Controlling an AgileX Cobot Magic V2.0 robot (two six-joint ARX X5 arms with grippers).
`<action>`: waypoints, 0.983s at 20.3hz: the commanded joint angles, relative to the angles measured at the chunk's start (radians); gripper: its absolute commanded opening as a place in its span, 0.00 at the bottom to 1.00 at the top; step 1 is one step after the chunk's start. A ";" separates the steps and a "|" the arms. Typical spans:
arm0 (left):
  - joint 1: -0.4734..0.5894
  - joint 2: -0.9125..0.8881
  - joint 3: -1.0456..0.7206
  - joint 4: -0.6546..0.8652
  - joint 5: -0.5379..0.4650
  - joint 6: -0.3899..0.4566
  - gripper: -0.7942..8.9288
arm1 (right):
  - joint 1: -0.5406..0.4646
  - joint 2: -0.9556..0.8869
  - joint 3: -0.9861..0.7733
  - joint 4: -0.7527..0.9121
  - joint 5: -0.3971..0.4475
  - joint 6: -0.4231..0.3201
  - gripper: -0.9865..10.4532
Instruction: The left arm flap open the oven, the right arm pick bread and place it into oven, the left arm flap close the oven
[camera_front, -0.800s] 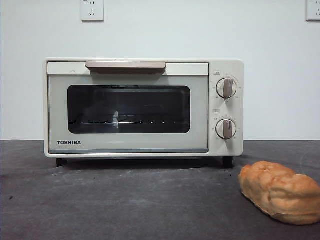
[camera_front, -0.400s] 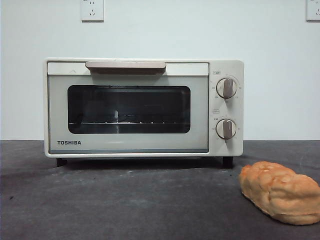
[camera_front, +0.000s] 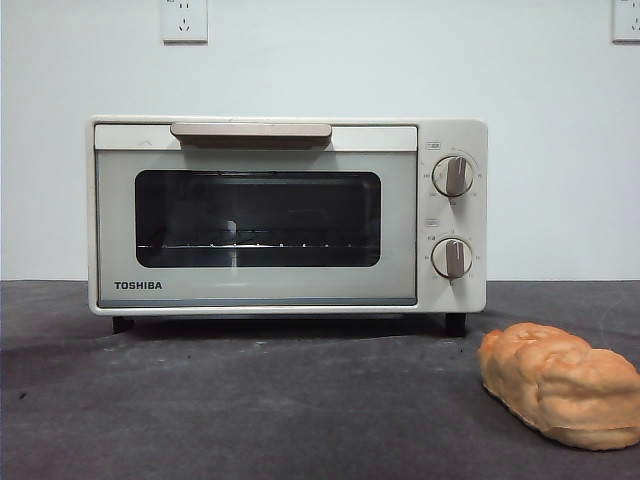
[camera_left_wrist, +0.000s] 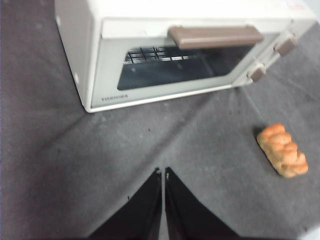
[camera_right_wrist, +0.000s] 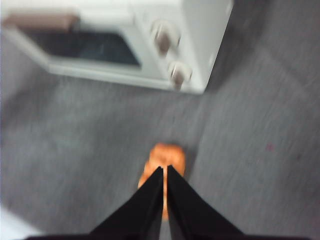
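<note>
The cream TOSHIBA oven (camera_front: 288, 215) stands on the dark table with its door shut; its beige handle (camera_front: 250, 131) runs along the door's top edge. It also shows in the left wrist view (camera_left_wrist: 170, 55) and the right wrist view (camera_right_wrist: 125, 45). The golden bread (camera_front: 560, 385) lies on the table to the oven's front right, and shows in the left wrist view (camera_left_wrist: 282, 150) and the right wrist view (camera_right_wrist: 165, 157). My left gripper (camera_left_wrist: 163, 173) is shut and empty, high above the table in front of the oven. My right gripper (camera_right_wrist: 165, 170) is shut and empty, above the bread. Neither arm shows in the front view.
Two round knobs (camera_front: 453, 176) sit on the oven's right panel. A white wall with a socket (camera_front: 184, 20) stands behind the oven. The dark grey tabletop (camera_front: 250, 400) spreads in front of the oven.
</note>
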 joint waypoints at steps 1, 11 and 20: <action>-0.005 0.004 0.023 -0.008 0.006 0.038 0.10 | 0.020 0.007 0.018 -0.006 0.006 -0.046 0.09; -0.005 0.004 0.023 -0.011 0.006 0.038 0.10 | 0.035 0.006 0.018 -0.006 0.008 -0.015 0.39; -0.005 0.004 0.023 -0.009 0.006 0.038 0.10 | 0.162 0.063 -0.029 -0.020 0.013 0.051 0.43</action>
